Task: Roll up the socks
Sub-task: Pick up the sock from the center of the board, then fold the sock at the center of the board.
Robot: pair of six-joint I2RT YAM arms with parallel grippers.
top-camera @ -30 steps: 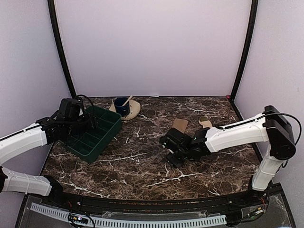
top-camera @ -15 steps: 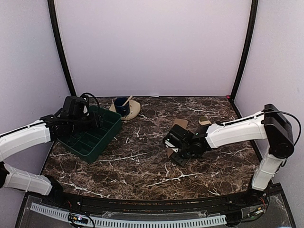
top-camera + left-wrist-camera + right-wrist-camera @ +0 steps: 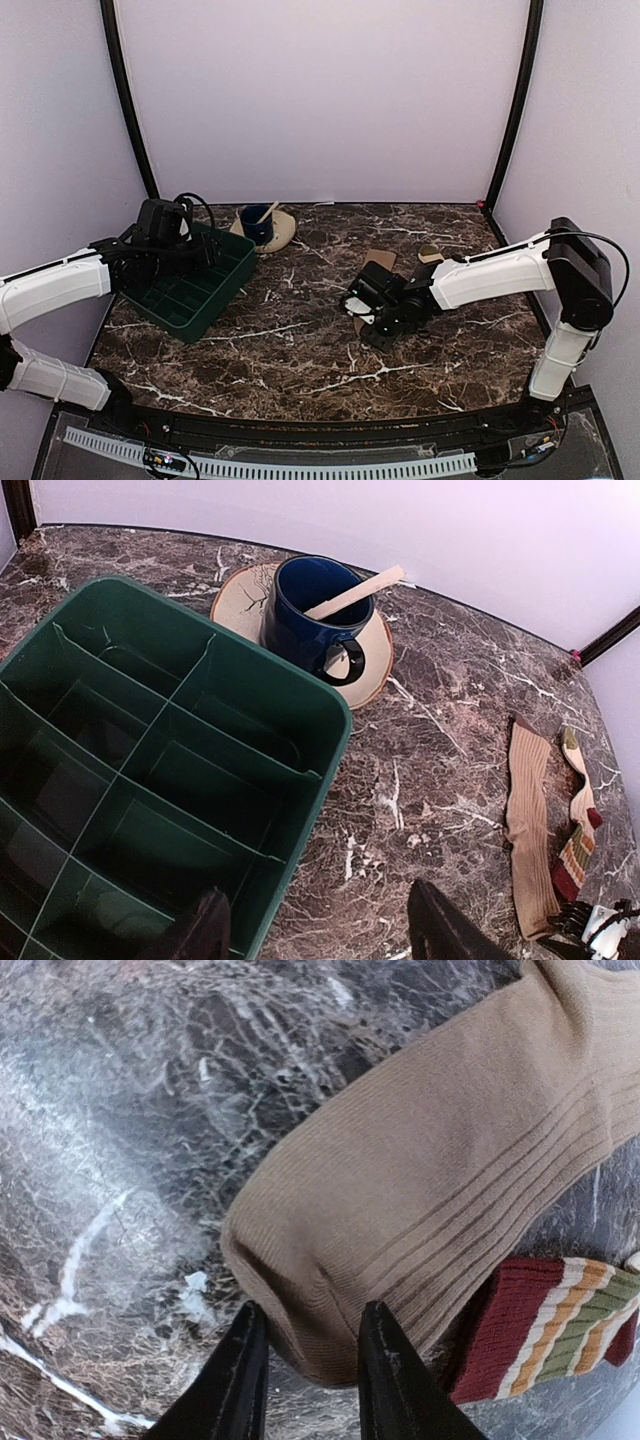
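The plain tan sock (image 3: 440,1180) lies flat on the marble, its near end puckered between the fingers of my right gripper (image 3: 310,1360), which is shut on it. The striped sock (image 3: 545,1320) lies beside it on the right, part under its edge. From above, the tan sock (image 3: 378,263) and the striped sock (image 3: 432,255) run back from the right gripper (image 3: 365,318). My left gripper (image 3: 320,930) stands open and holds nothing, over the near right corner of the green tray (image 3: 330,695). The left wrist view shows both socks at far right (image 3: 528,830).
The green tray (image 3: 215,300) with several compartments sits at the left. Behind it a blue mug (image 3: 310,605) with a wooden stick (image 3: 355,592) stands on a tan saucer (image 3: 240,595). Purple walls and black posts bound the table.
The right gripper's jaws have come together on the tan sock's near end. The left arm has drifted slightly right over the tray, still open.
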